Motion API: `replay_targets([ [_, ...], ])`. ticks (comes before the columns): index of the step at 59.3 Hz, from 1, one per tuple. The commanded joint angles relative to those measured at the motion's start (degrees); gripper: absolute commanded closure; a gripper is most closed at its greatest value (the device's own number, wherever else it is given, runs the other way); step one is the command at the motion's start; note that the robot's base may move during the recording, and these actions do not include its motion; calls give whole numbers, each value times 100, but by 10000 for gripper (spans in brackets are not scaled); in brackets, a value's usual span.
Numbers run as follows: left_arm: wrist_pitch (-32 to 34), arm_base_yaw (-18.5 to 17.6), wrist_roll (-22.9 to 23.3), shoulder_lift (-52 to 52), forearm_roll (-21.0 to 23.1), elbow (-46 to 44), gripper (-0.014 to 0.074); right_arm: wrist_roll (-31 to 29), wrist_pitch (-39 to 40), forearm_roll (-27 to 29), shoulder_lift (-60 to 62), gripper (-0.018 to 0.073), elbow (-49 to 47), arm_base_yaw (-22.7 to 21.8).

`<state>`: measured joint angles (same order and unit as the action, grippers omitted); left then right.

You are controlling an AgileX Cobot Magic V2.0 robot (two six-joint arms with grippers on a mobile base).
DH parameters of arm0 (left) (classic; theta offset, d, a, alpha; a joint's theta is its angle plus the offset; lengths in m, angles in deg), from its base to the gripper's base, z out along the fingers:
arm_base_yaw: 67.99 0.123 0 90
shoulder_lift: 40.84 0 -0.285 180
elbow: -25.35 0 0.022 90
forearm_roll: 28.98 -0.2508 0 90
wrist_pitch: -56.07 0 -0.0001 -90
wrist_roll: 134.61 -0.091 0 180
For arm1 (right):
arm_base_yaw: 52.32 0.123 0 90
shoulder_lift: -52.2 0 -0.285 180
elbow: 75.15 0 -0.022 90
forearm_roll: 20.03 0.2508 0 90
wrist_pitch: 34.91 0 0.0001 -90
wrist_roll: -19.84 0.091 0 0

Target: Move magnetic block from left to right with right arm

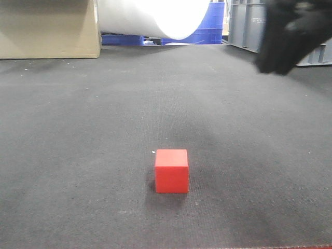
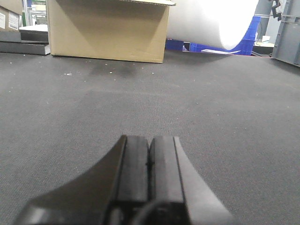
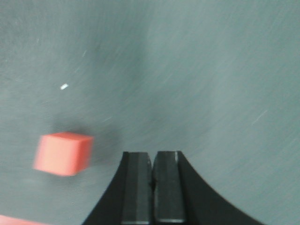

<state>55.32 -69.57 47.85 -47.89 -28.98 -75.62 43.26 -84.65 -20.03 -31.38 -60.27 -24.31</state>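
My right pincer (image 3: 152, 157): clenched on nothing — the two black fingers (image 3: 137, 187) lie pressed together, nearest my wrist camera, looking down on the mat from above.
My left pincer (image 2: 149, 143): also clenched and empty, its pads touching along one thin seam, well above the mat.
Magnetic block (image 1: 171, 170): a small red cube standing flat on the mat, near the front edge in the front view and roughly centred left to right; in my right wrist view it sits (image 3: 63, 153) to the left of my fingertips, apart from them, blurred.
Mat (image 1: 78, 129): dark grey, finely ribbed, with a few pale specks; it covers the whole working surface.
My right arm (image 1: 290, 33): a blurred black mass at the upper right of the front view, raised off the mat, well apart from the block.
Cardboard box (image 2: 108, 30): tan, at the far left edge of the mat.
White roll (image 1: 155, 18): large and bright — beside the box, further back.
Blue crates (image 1: 210, 23): behind the roll.
Grey crate (image 1: 246, 23): at the far right.
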Motion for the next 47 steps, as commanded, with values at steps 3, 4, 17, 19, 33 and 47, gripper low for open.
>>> replay_targets([
  [3, 507, -30, 25, 52, 0, 54, 713, -1444, 996, 288, 665, 503, 345, -527],
  [4, 507, -30, 25, 52, 0, 54, 713, -1621, 1114, 367, 724, 503, 413, -593],
  [17, 507, -30, 25, 52, 0, 54, 713, -2902, 3045, 898, 1665, 503, 1555, -1548],
  [19, 507, -30, 25, 52, 0, 54, 713, -2902, 3254, 898, 1818, 503, 1696, -1656],
  [33, 507, -30, 25, 52, 0, 54, 713, -2781, 4526, 891, 2960, 503, 2800, -2422],
  [47, 507, -30, 25, 52, 0, 54, 713, -2633, 4974, 752, 4349, 503, 3656, -2720],
])
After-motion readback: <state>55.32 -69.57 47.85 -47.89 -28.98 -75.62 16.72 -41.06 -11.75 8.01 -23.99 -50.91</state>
